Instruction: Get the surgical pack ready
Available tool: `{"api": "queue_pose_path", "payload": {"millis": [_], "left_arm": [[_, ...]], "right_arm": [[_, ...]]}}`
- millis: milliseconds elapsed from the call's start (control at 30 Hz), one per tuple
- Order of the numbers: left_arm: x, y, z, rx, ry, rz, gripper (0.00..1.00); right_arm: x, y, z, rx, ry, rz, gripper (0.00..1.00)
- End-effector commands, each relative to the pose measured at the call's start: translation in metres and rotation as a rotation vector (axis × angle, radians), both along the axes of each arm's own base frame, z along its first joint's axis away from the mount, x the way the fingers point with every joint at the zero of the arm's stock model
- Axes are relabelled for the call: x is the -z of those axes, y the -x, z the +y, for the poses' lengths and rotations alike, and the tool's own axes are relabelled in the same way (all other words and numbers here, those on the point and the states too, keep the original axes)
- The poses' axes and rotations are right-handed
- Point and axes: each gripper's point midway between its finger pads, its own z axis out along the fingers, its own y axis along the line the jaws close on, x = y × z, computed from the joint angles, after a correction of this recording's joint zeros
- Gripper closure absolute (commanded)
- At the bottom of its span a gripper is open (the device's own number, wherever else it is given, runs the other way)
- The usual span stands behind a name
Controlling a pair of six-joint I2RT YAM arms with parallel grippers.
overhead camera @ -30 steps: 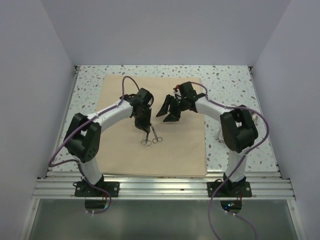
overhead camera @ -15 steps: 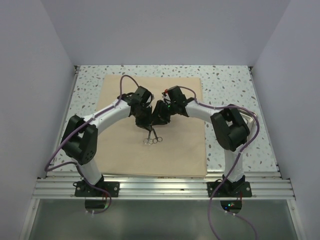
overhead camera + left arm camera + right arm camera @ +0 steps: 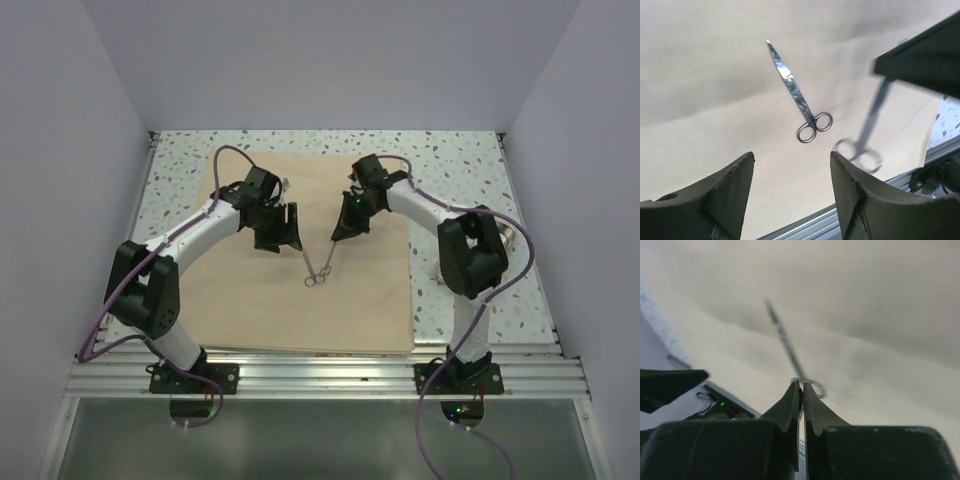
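Spread wide at left tool, over scissors on cloth; clamped at right tool, seemingly on blurred forceps, contact hidden.

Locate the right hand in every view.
Top external: right hand over the tan surgical pack, just right of centre.
Left wrist: right hand at the upper right edge, a blurred ringed instrument hanging from it.
Right wrist: right hand bottom centre, shut.
Shared landmark: the surgical pack.
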Motion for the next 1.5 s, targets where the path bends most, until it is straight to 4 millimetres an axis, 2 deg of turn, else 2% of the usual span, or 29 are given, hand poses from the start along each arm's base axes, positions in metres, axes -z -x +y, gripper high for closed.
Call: {"api": "queue_pose_path", "payload": {"millis": [0, 33, 100, 133, 200, 233, 333, 433, 567, 600, 733, 867, 967, 1000, 1033, 1067, 1133, 1167, 1233, 1267, 1333, 1367, 1400, 1467], "left_arm": [[-0.012, -0.008, 0.013, 0.008, 0.033, -0.079, 0.34], [-0.01, -0.011, 0.018, -0.002, 0.036, -0.084, 0.34], [-0.006, -0.008, 0.017, 0.011, 0.055, -0.078, 0.34], [-0.001, -0.007, 0.016, 0.02, 0.06, -0.076, 0.35], [0.006, -0.001, 0.012, 0.034, 0.088, -0.052, 0.36], [0.006, -0.002, 0.009, 0.038, 0.103, -0.059, 0.37], [0.007, 0.0, 0.002, 0.053, 0.148, -0.053, 0.37], [0.003, -0.001, -0.002, 0.068, 0.167, -0.055, 0.35], [0.002, 0.0, -0.005, 0.081, 0.18, -0.042, 0.33], [0.003, 0.0, -0.005, 0.079, 0.182, -0.034, 0.33], [0.006, 0.002, -0.008, 0.065, 0.194, -0.005, 0.32], [0.014, 0.006, -0.016, 0.063, 0.226, 0.049, 0.32], [0.019, 0.002, -0.02, 0.042, 0.202, 0.073, 0.32], [0.02, 0.001, -0.023, 0.031, 0.192, 0.09, 0.33], [0.022, -0.001, -0.023, 0.019, 0.18, 0.1, 0.33], [0.024, -0.005, -0.022, 0.003, 0.161, 0.099, 0.33], [0.024, -0.011, -0.027, -0.014, 0.134, 0.113, 0.33], [0.027, -0.019, -0.027, -0.032, 0.103, 0.101, 0.34], [0.032, -0.02, -0.028, -0.054, 0.05, 0.122, 0.34], [0.038, -0.026, -0.028, -0.078, 0.007, 0.123, 0.35], [0.046, -0.023, -0.024, -0.105, -0.049, 0.157, 0.39], [0.05, -0.03, -0.02, -0.131, -0.098, 0.146, 0.41], [0.052, -0.026, -0.019, -0.143, -0.133, 0.163, 0.43], [0.054, -0.034, -0.013, -0.179, -0.21, 0.136, 0.44]], "right_arm": [[-0.032, -0.01, -0.118, 0.039, 0.343, -0.042, 1.0], [-0.04, -0.022, -0.163, 0.112, 0.436, -0.066, 1.0], [-0.052, -0.024, -0.212, 0.154, 0.532, -0.078, 1.0], [-0.057, -0.024, -0.258, 0.246, 0.596, -0.05, 1.0], [-0.073, -0.019, -0.299, 0.311, 0.632, -0.068, 1.0], [-0.076, -0.018, -0.333, 0.387, 0.661, -0.053, 1.0], [-0.076, -0.008, -0.377, 0.437, 0.724, -0.028, 1.0], [-0.063, -0.006, -0.396, 0.473, 0.709, 0.004, 1.0], [-0.043, -0.023, -0.397, 0.485, 0.624, -0.035, 1.0], [-0.039, -0.031, -0.388, 0.473, 0.554, -0.047, 1.0], [-0.013, -0.04, -0.389, 0.453, 0.507, 0.006, 1.0], [0.001, -0.049, -0.387, 0.467, 0.45, 0.011, 0.99], [0.009, -0.05, -0.385, 0.482, 0.435, 0.041, 0.81], [0.009, -0.047, -0.387, 0.489, 0.447, 0.063, 0.72], [0.008, -0.046, -0.391, 0.5, 0.471, 0.068, 0.61], [-0.003, -0.049, -0.394, 0.522, 0.487, 0.044, 0.56], [-0.018, -0.044, -0.397, 0.538, 0.532, 0.049, 0.46], [-0.037, -0.047, -0.401, 0.567, 0.564, 0.013, 0.45], [-0.056, -0.046, -0.385, 0.543, 0.563, -0.014, 0.44], [-0.073, -0.045, -0.376, 0.546, 0.559, -0.048, 0.44], [-0.086, -0.048, -0.346, 0.491, 0.524, -0.095, 0.44], [-0.091, -0.047, -0.335, 0.47, 0.513, -0.111, 0.44], [-0.1, -0.043, -0.315, 0.432, 0.495, -0.134, 0.44], [-0.099, -0.035, -0.295, 0.392, 0.473, -0.141, 0.44]]}}
